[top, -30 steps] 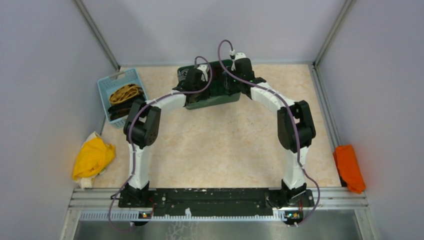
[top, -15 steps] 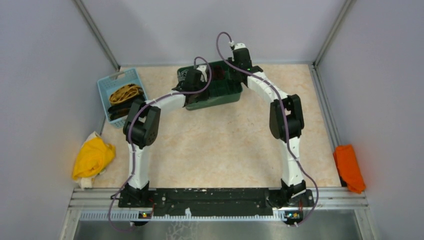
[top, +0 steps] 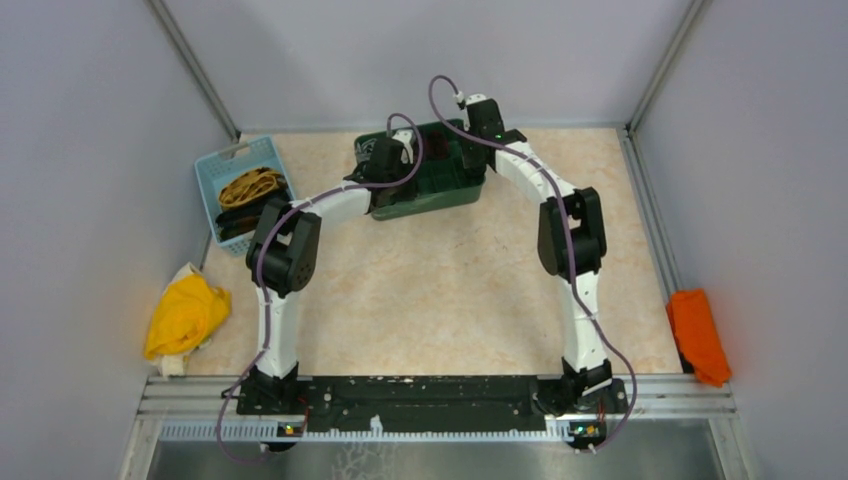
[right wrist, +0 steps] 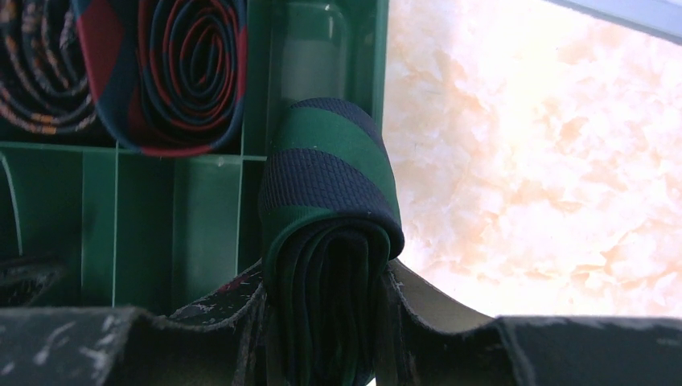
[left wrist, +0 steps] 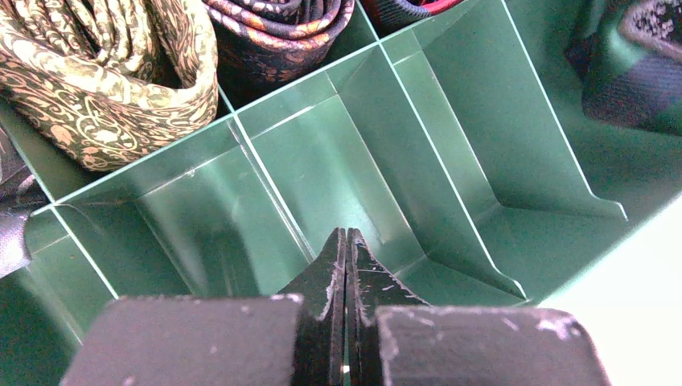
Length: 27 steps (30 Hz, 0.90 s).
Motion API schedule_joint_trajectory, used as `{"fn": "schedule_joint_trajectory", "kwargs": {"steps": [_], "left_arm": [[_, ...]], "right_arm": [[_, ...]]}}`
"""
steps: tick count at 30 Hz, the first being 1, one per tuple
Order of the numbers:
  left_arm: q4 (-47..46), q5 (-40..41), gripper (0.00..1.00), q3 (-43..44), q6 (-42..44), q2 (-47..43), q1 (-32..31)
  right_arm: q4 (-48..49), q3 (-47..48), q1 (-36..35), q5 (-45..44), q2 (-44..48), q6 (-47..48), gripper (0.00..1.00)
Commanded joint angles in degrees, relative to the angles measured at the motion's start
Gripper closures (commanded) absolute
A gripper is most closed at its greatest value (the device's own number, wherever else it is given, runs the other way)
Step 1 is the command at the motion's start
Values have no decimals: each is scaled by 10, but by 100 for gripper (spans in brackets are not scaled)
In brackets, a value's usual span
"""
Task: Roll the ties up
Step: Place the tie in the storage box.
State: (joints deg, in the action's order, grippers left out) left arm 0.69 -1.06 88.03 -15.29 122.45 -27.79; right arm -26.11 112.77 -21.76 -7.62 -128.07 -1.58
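Right wrist | right jaws clamped on rolled green tie (right wrist: 326,185) at divided tray (right wrist: 145,225) edge | left jaws pressed together, empty

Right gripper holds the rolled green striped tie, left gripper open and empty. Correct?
No: the left gripper is shut, not open, though empty; the left wrist view shows it. The right gripper does hold the rolled green striped tie.
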Motion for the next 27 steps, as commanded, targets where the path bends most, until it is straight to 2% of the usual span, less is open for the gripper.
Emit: {"fn": "schedule_joint_trajectory", "kwargs": {"steps": [1,7,13,19,20,27], "left_arm": [[27,0,100,-14,9,-13,-2],[26,-4,100,-14,8,-13,-2],[24,-4,100,-17,10,-18,-2],[25,-10,100,-21,12,-24,-2],[24,-11,100,-22,12,-26,-1],[17,-18,100,-24,13,-26,0]], "right_arm": [[-103,-36,-6,56,15,32,100],[-175,-11,-18,54,-6,49,100],[-218,30,-21,37,-48,23,100],[-305,138,-27,-41,-122,-32,100],[-322,150,-29,-75,-130,-48,100],[-376,163,-39,-215,-141,-121,100]]}}
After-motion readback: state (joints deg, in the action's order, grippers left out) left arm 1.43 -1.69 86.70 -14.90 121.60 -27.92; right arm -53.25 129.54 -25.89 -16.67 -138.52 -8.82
